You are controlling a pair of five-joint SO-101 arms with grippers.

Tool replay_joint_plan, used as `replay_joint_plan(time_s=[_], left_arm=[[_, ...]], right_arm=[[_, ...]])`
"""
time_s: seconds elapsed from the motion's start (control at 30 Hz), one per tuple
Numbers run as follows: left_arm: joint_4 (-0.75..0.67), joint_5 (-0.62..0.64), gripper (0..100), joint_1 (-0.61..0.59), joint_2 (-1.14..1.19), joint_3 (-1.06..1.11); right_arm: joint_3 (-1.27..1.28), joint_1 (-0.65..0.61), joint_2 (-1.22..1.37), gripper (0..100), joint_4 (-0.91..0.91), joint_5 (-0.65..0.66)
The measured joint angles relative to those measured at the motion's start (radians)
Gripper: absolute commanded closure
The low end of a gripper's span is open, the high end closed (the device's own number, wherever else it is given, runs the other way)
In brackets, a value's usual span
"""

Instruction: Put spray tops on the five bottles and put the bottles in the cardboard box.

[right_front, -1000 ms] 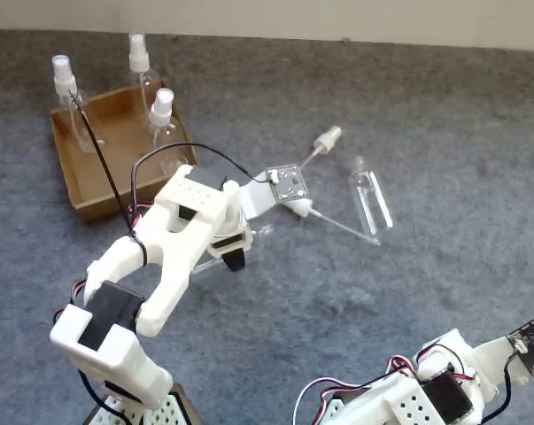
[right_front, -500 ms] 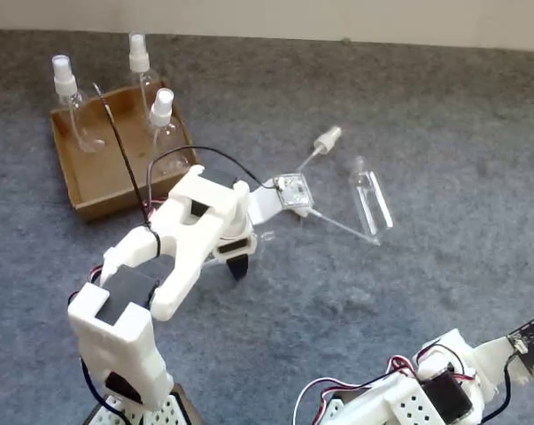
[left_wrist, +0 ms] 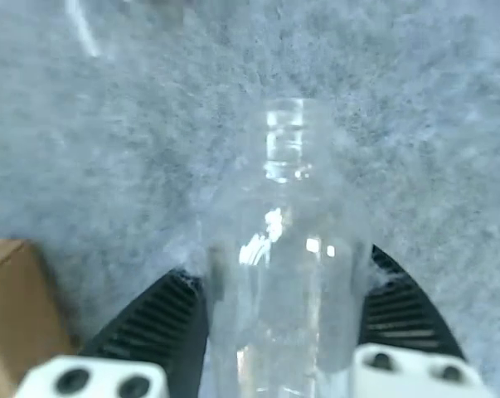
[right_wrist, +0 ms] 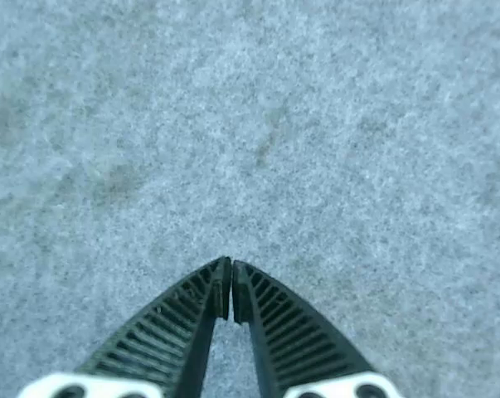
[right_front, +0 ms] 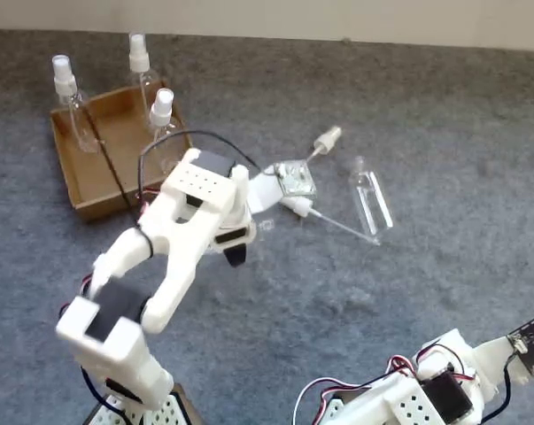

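At table centre, the left end effector (left_wrist: 284, 278) pinches an uncapped bottle (left_wrist: 284, 166); the box (right_front: 89, 190) lies at ten o'clock. The right end effector (right_wrist: 231, 286) is pressed together, empty. The slick bottle could twist or slip while a top (right_front: 327, 140) is fitted.

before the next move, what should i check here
1. Left claw shut on the bare bottle: ok.
2. Bottle neck open for a top: ok.
3. Loose spray tops in view: ok, a second lies nearby.
4. Right claw open to take a top: not ok, shut.
5. Room in the cardboard box beside the three capped bottles: ok, it seems.
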Motion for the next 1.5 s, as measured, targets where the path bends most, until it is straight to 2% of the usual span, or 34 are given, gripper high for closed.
replay_joint_plan(time_s=[0.27, 0.47, 0.6, 0.7, 0.83, 1.03, 1.2, 1.43, 1.5], left_arm=[[0.130, 0.003, 86, -0.002, -0.348, 0.006], [0.137, 0.213, 86, 0.002, -0.618, 0.164], [0.006, 0.365, 86, 0.021, -0.773, 0.315], [-0.135, 0.474, 86, 0.075, -0.876, 0.473], [-0.374, 0.549, 86, 0.160, -1.011, 0.701], [-0.675, 0.686, 86, 0.195, -1.200, 0.967], [-0.799, 0.790, 86, 0.193, -1.310, 1.102], [-0.876, 0.806, 86, 0.195, -1.398, 1.212], [-0.881, 0.806, 86, 0.195, -1.412, 1.221]], right_arm=[[0.000, 0.000, 0.000, 99.3, 0.000, 0.000], [0.000, -0.098, 0.003, 99.3, 0.000, 0.000], [0.000, -0.163, 0.005, 99.3, 0.000, 0.000], [0.000, -0.258, 0.005, 99.3, 0.000, 0.000], [0.000, -0.397, 0.005, 99.3, 0.000, 0.000], [0.000, -0.559, 0.005, 99.3, 0.000, 0.000], [0.000, -0.554, 0.005, 99.1, 0.000, 0.000], [-0.080, -0.413, 0.002, 98.8, -0.002, 0.002], [-0.117, -0.387, 0.005, 98.8, -0.046, 0.043]])
